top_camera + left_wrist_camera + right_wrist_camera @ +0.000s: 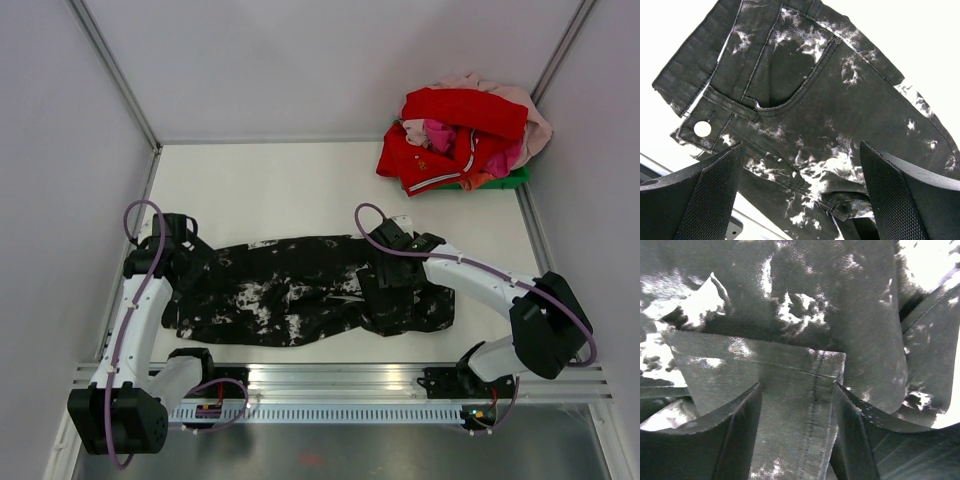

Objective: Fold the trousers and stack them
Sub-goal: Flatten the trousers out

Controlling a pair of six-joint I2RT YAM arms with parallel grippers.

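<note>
The trousers [300,290] lie stretched out on the white table [280,180] with a leg end folded back over them at the right, black with white blotches all over, running side to side across its near half. Their waist is at the left end and the legs reach off to the right.

The left gripper [801,147] hangs over the waist end with its jaws spread wide and nothing between them. Below it I can see a front pocket [790,75] and a pale round button [702,128] on the waistband. Its fingers do not touch the cloth.

The right gripper [797,390] is down on the leg part of the trousers, some way in from their right end. Its jaws stand about half closed, one on each side of a strip of fabric that ends in a stitched hem [790,367]. The cloth fills the gap between them, but I cannot tell whether they are pinching it.

Well beyond the trousers' right end, toward the far wall, a heap of red and pink clothes [460,130] sits on a green bin [515,178].
</note>
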